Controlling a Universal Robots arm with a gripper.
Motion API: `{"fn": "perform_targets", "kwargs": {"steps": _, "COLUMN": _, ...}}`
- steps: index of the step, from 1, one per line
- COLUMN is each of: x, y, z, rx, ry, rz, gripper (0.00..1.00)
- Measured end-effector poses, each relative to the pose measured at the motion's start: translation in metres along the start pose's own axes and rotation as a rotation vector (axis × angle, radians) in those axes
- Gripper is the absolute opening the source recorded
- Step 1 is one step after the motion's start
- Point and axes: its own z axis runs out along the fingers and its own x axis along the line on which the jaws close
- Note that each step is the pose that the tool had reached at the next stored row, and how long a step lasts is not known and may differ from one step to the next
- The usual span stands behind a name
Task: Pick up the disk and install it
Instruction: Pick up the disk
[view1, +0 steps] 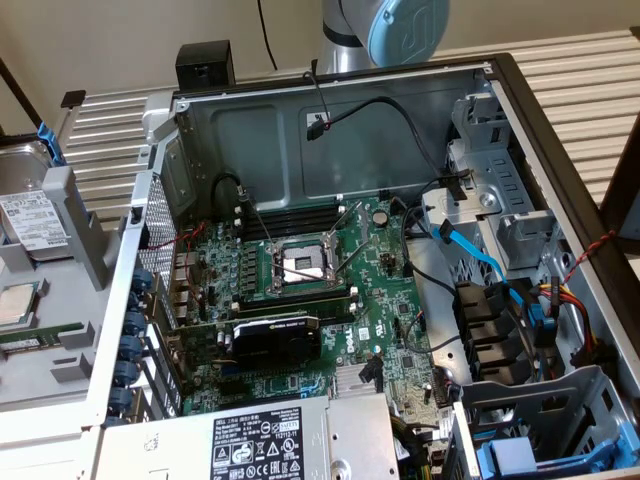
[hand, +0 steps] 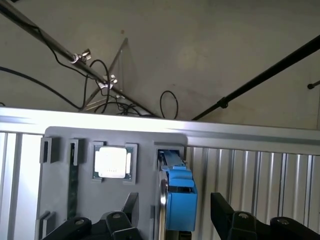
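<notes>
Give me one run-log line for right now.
gripper: open, lined up on disk | disk: standing in grey tray, not gripped | install: not done

Silver-grey arm tube, pale blue round joint cap, black claw with round bolt heads

**Blue, silver, green**

Bright blue on the carrier rails of the disk, set between the jaws of the black gripper, with a white barcode label on silver-grey metal. Just beside, shiny silver on the processor chip and matte grey on the tray. Green on the motherboard.
</notes>
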Motion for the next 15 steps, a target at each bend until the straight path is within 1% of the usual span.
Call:
{"fn": "perform_targets", "kwargs": {"steps": 3, "x": 0.0, "y": 0.0002, "z": 0.0054, "rx": 0.0, "ry": -0.0002, "rz": 0.001, "gripper": 0.68}}
{"fn": "perform_targets", "kwargs": {"steps": 7, "x": 0.0, "y": 0.0047, "z": 0.0115, "rx": 0.0002, "ry": -0.0017, "rz": 0.001, "gripper": 0.68}}
{"fn": "perform_targets", "kwargs": {"steps": 9, "x": 0.0, "y": 0.0048, "z": 0.0136, "rx": 0.0003, "ry": -0.0045, "rz": 0.001, "gripper": 0.68}}
{"fn": "perform_targets", "kwargs": {"steps": 11, "x": 0.0, "y": 0.0048, "z": 0.0161, "rx": 0.0004, "ry": -0.0088, "rz": 0.002, "gripper": 0.68}}
{"fn": "perform_targets", "kwargs": {"steps": 15, "x": 0.0, "y": 0.0047, "z": 0.0199, "rx": 0.0008, "ry": -0.0133, "rz": 0.002, "gripper": 0.68}}
